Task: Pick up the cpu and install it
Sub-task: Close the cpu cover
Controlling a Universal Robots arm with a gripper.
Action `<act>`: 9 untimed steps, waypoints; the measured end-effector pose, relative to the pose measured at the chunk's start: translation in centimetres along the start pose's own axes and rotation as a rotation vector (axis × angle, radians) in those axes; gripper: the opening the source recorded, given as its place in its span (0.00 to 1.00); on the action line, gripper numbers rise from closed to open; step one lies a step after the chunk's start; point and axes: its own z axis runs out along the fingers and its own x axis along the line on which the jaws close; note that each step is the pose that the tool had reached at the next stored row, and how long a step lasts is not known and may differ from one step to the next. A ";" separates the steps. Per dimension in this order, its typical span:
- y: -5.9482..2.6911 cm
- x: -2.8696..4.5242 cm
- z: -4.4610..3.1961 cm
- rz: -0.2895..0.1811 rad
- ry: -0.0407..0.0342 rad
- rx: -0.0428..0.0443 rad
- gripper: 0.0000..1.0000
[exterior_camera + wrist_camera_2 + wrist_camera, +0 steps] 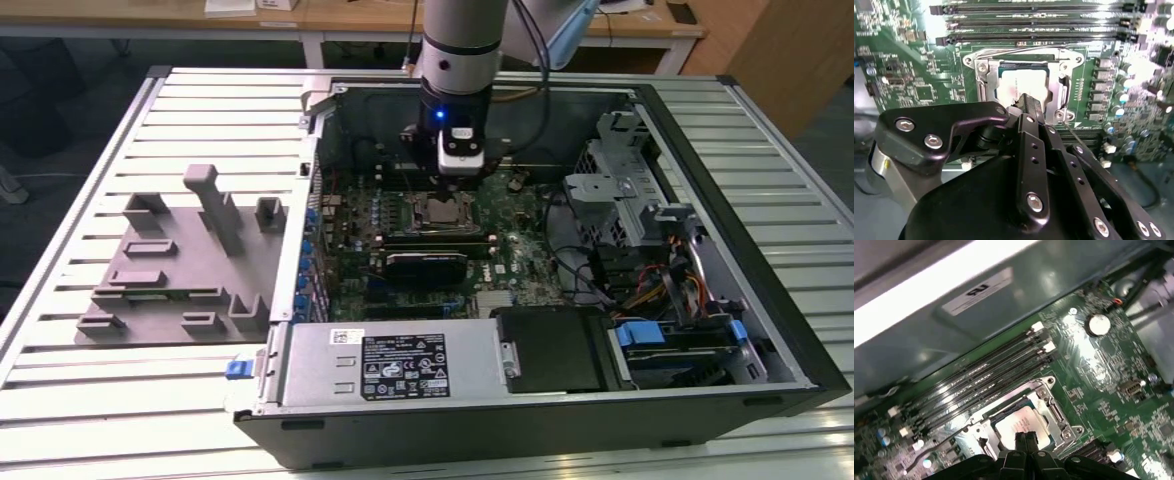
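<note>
**Silver arm, black tool**

In the exterior view the arm [461, 30] is a smooth silver-grey tube that runs into a black collar [451, 95], where a small blue light [438, 115] glows. Below the collar sits a pale grey block [461, 150] with a small dark patch on its face. A black cable [539, 60] runs down beside the tube.

In the second wrist view the tool [1026, 102] is matt black. It is built of flat linked bars with rounded ends, pinned by shiny silver screws [1035, 201]. A silvery rounded part [881, 170] shows under one bar.

In the first wrist view its two slim black fingers [1020, 439] have squared tips.
</note>
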 end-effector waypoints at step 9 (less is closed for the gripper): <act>0.00 0.00 0.01 -0.163 0.0000 -0.0005 0.11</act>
